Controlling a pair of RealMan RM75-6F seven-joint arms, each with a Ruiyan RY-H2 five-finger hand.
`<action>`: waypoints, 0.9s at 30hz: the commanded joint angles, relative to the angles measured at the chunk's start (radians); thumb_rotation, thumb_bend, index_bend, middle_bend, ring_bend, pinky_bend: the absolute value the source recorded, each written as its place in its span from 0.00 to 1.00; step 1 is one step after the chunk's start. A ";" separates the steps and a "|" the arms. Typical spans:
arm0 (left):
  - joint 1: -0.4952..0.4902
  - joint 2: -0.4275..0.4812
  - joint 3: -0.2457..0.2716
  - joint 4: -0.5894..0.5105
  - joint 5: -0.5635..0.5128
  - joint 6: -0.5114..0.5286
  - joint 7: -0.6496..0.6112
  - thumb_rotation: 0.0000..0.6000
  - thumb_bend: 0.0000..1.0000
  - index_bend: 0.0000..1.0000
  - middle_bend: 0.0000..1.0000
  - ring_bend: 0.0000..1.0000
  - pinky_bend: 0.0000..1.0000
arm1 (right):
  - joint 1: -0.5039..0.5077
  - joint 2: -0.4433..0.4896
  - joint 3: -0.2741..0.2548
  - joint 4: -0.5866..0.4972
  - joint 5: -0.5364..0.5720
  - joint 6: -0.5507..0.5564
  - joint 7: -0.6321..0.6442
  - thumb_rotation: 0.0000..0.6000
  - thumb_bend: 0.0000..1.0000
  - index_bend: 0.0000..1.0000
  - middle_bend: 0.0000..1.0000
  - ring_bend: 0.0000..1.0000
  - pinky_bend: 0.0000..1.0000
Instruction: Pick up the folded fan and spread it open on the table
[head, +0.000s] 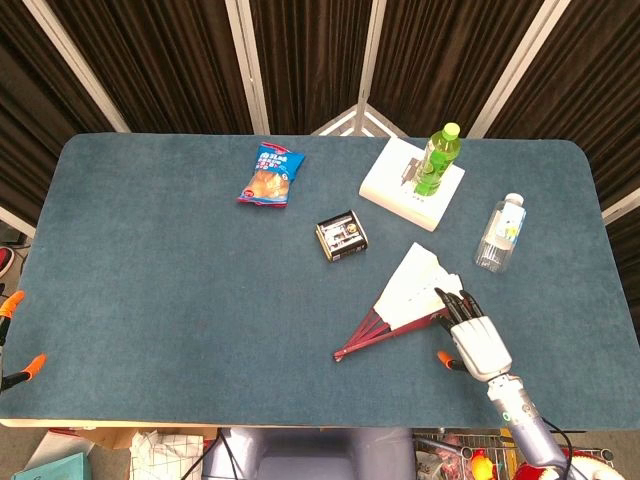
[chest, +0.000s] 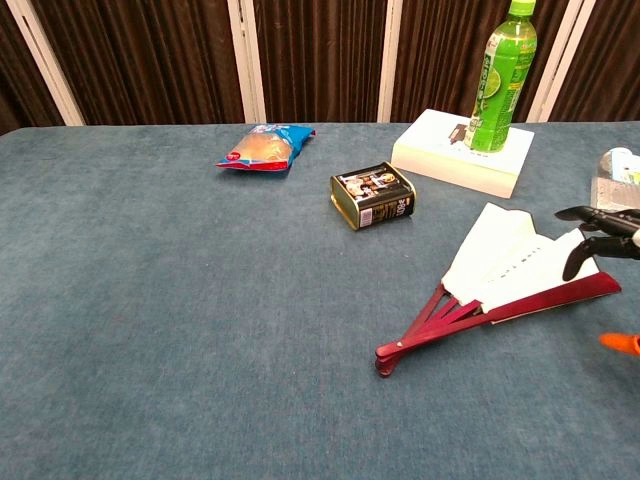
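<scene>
The fan (head: 413, 286) lies partly spread on the blue table (head: 150, 280), right of centre, with white paper leaves and dark red ribs (chest: 440, 322) pointing toward the front left. My right hand (head: 472, 337) hovers at the fan's right end, its dark fingers (chest: 596, 232) stretched apart over the red outer rib and holding nothing. I cannot tell whether they touch it. Its orange thumb tip (chest: 620, 342) hangs off to the side of the fan. Of my left hand (head: 12, 302), only orange tips show at the left table edge.
A tin can (head: 342, 236) lies just behind and left of the fan. A white box (head: 394, 186) carrying a green bottle (head: 437, 160) stands at the back right. A clear water bottle (head: 501, 232) lies right of the fan, and a snack bag (head: 271, 174) behind centre.
</scene>
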 joint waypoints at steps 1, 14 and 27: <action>0.001 -0.001 0.000 -0.001 -0.001 0.001 0.003 1.00 0.02 0.15 0.00 0.00 0.00 | 0.015 -0.015 0.004 0.014 0.009 -0.017 -0.005 1.00 0.23 0.38 0.06 0.12 0.10; 0.000 -0.004 -0.003 -0.001 -0.007 0.001 0.010 1.00 0.02 0.15 0.00 0.00 0.00 | 0.064 -0.083 0.021 0.076 0.041 -0.064 0.001 1.00 0.23 0.39 0.06 0.12 0.10; -0.005 -0.007 -0.007 0.000 -0.020 -0.013 0.022 1.00 0.02 0.15 0.00 0.00 0.00 | 0.102 -0.128 0.021 0.130 0.062 -0.100 0.029 1.00 0.30 0.41 0.06 0.12 0.10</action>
